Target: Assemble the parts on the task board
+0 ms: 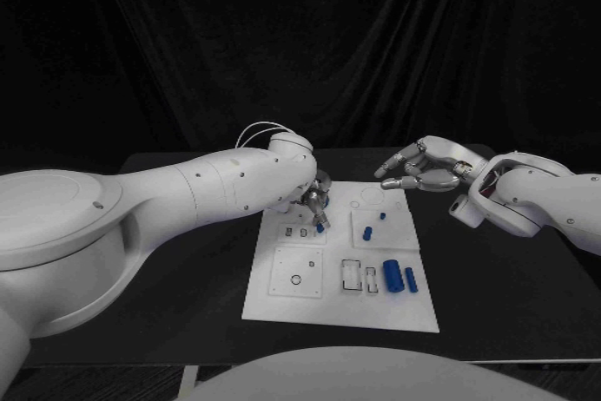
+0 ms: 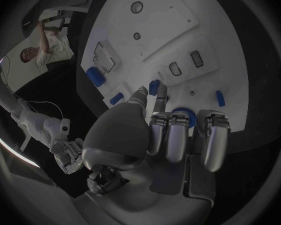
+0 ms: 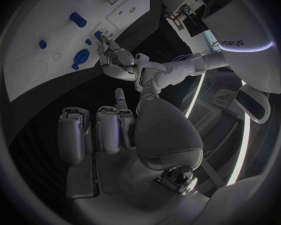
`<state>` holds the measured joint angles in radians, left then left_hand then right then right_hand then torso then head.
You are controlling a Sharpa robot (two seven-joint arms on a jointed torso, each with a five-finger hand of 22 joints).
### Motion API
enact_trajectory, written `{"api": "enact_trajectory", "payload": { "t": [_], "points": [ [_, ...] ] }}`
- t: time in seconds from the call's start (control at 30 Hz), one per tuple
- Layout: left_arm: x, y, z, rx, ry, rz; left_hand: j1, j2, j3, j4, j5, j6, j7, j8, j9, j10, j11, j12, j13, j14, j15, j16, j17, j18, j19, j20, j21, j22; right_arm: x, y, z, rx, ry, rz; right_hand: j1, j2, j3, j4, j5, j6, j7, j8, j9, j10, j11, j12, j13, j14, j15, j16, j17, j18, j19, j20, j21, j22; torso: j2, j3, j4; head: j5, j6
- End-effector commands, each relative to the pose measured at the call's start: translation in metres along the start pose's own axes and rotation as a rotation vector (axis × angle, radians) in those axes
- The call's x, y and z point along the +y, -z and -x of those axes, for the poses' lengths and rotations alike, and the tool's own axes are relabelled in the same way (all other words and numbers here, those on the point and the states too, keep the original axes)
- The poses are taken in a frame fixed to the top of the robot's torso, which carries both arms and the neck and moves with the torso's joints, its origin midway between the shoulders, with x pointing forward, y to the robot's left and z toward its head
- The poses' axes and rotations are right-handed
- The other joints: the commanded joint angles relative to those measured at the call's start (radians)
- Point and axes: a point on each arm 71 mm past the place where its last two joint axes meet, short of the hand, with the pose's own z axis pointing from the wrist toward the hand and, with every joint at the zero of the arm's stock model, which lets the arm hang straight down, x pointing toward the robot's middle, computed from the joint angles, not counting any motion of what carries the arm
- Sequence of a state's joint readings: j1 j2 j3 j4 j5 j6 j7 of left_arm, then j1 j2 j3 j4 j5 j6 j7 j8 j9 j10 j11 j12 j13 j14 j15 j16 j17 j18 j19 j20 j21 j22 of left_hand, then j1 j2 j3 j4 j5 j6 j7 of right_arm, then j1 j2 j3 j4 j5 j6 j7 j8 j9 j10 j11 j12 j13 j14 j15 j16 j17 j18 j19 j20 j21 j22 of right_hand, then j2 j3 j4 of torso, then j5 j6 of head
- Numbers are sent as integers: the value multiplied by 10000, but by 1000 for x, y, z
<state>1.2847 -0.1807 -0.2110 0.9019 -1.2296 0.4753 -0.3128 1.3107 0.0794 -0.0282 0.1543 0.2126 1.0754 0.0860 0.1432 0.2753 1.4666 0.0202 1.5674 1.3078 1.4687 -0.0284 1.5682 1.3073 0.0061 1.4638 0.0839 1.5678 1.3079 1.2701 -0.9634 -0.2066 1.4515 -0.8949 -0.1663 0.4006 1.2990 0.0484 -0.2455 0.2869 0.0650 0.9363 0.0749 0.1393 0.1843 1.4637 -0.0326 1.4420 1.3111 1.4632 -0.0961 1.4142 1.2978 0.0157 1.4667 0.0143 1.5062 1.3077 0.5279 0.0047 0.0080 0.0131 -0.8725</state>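
Parts: your left hand [image 1: 312, 203] pinches one blue part [image 1: 320, 228] over the task board [image 1: 300, 305]; your right hand [image 1: 419, 169] hovers curled, holding nothing.

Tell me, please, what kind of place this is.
Probably a robot test lab or demo stand: a black table before a black curtain, a white task board with small blue parts, and the left hand pinching one.

One white board [image 1: 340, 307] lies on one black tabletop [image 1: 501, 288]. At least five blue parts show on it, among them two long ones [image 1: 392, 275] lying side by side. Two robot hands: left [image 1: 313, 206], right [image 1: 419, 171].
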Motion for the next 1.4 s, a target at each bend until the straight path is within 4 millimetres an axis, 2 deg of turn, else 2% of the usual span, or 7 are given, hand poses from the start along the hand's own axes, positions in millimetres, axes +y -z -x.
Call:
{"api": "enact_trajectory", "payload": {
  "t": [0.03,0.47,0.6,0.63,0.87,1.2,1.4],
  "points": [
    [-4,-1,-2,190,17,-255,139,-24,112,-43,69,18,-33,-47,26,1042,-87,34,2630,1021,-82,26,2635,-61,1069,-71,30,2629,-2,0,-1,100,-72,-173,26,72,-54,-18,-64,78,1,29,-16,535,47,-60,838,587,60,-69,-9,28,713,72,-49,2387,2,-1,0,0,-2],
    [-4,-5,-6,185,73,-131,222,-59,264,-202,189,95,-70,-22,128,1042,-120,34,2630,1021,-110,26,2635,-61,1069,-95,30,2629,-2,1,-1,127,-85,-194,-90,125,-137,27,-89,105,7,36,-21,533,56,-58,835,586,67,-71,-19,30,710,79,-54,2385,6,6,-2,-27,-2],
    [-3,-5,-6,64,125,-108,280,-38,447,-328,499,120,-95,-9,236,1042,-154,34,2630,1021,-137,26,2635,-61,1069,-129,30,2629,-2,1,-1,134,-89,-202,-93,129,-138,27,-88,106,7,37,-21,532,57,-61,831,588,67,-62,-6,30,711,79,-53,2385,2,2,-4,-32,-2],
    [-4,-5,-5,29,137,-112,337,-62,625,-464,904,133,-114,2,334,1042,-167,34,2630,1021,-170,26,2635,-61,1069,-166,30,2629,-2,1,-1,137,-90,-204,-93,129,-138,27,-88,106,7,37,-21,532,57,-61,831,588,67,-62,-6,30,711,79,-53,2385,2,2,-5,-23,-2],
    [-4,-5,-5,-159,193,-110,493,-190,1575,-1064,1635,98,-126,30,724,1042,-195,34,2630,1021,-205,26,2635,-61,1069,-203,30,2629,-3,1,-1,179,-106,-217,-110,160,-148,24,-81,128,9,47,-19,527,61,-73,814,584,70,-76,-30,31,708,82,-59,2383,0,7,0,-10,-2],
    [2,-3,-5,-588,355,284,287,-468,2720,-1785,1942,153,-122,281,1361,1042,-228,34,2630,1021,-239,26,2635,-61,1069,-235,30,2629,-4,2,-1,206,-122,-256,-110,168,-149,22,-77,133,9,49,-18,525,62,-75,811,583,71,-78,-35,33,704,82,-67,2380,-1,3,5,-28,-2],
    [6,5,-6,-953,429,655,29,-642,3647,-2279,2183,104,-92,460,1771,1042,-206,34,2630,1021,-245,26,2635,-61,1069,-245,30,2629,-6,4,-1,225,-136,-380,-107,185,-150,15,-68,145,11,54,-17,511,65,-110,765,579,73,-90,-55,39,693,84,-89,2372,0,6,8,77,-2]
  ]
}}
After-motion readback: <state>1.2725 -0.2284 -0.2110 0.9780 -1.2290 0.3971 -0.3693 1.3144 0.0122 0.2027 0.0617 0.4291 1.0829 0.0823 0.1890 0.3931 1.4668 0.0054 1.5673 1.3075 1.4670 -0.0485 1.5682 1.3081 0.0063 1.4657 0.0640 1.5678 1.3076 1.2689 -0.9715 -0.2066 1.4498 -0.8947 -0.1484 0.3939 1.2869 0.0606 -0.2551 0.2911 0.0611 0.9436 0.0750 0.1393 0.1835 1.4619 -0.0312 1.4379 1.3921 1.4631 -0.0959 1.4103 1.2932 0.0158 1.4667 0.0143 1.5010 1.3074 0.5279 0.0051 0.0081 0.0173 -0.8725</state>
